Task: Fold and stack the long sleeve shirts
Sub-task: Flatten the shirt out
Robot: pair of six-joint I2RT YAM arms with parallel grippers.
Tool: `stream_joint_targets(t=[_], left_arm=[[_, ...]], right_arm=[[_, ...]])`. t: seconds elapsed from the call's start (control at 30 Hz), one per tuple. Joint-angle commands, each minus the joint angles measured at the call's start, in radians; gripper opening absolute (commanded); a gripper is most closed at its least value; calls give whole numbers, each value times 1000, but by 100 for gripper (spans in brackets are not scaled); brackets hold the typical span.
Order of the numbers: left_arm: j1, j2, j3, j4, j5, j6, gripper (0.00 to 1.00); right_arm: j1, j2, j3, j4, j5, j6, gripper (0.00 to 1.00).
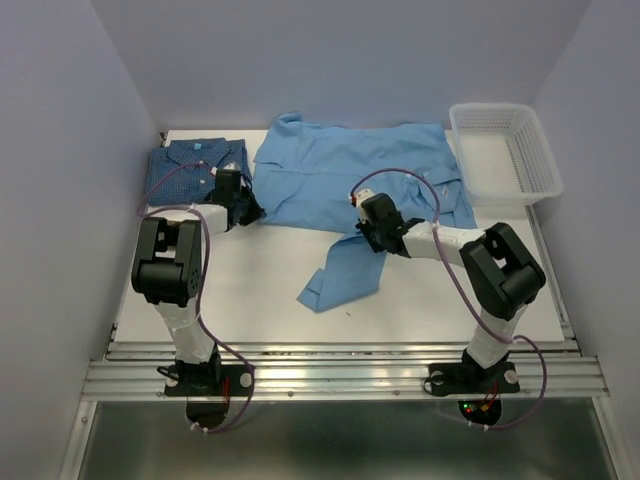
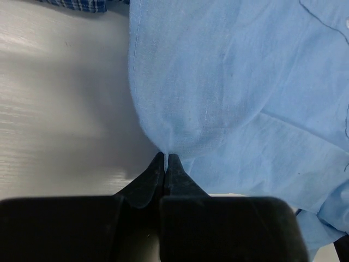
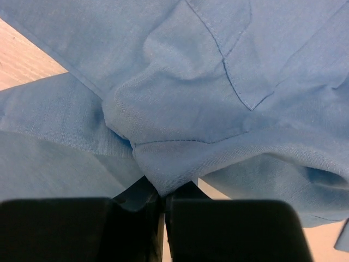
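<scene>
Sky-blue shirt spread on worktop, left pincer clenched on its edge, right pincer clenched on bunched fold; checked shirt partly behind left arm.

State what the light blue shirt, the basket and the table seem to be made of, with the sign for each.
The light blue shirt is woven cloth, perhaps cotton, matte: fine weave, stitched seams and soft creases show in the wrist views. The basket looks like white plastic: stiff mesh walls. The table seems a smooth white board, perhaps laminate: faint grain, slight sheen.
</scene>
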State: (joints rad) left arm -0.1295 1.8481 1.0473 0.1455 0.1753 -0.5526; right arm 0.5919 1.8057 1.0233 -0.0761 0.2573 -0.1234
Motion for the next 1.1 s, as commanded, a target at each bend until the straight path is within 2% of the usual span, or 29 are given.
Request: stream_joint_targets(t=[0.0, 0.13, 0.17, 0.27, 0.4, 0.47, 0.77, 0.83, 0.97, 1.07], left_arm=[[-4, -149, 19, 40, 6, 42, 0], [-4, -311, 2, 55, 1, 37, 0], [-4, -347, 2, 61, 1, 34, 0], [-4, -505, -9, 89, -51, 17, 0], [-5, -705, 48, 91, -83, 20, 0], [-7, -778, 112, 89, -76, 32, 0], [-9, -1009, 330, 112, -33, 111, 0], [-9, -1052, 379, 118, 13, 118, 0], [-9, -1084, 486, 111, 211, 77, 0], [-9, -1110, 520, 105, 262, 27, 0]], right_arm=[[-9, -129, 27, -28, -18, 25, 1], [-18, -410, 44, -27, 2, 45, 1], [-18, -411, 50, -21, 25, 41, 1], [-18, -545, 72, 47, 178, 13, 1], [-27, -631, 138, 176, 362, -119, 1], [-27, -661, 207, 283, 404, -262, 1], [-27, -759, 598, 296, 239, -514, 1], [-27, -779, 701, 210, 194, -521, 1], [-27, -841, 869, 0, -8, -473, 1], [-27, -885, 940, -89, -94, -424, 1]])
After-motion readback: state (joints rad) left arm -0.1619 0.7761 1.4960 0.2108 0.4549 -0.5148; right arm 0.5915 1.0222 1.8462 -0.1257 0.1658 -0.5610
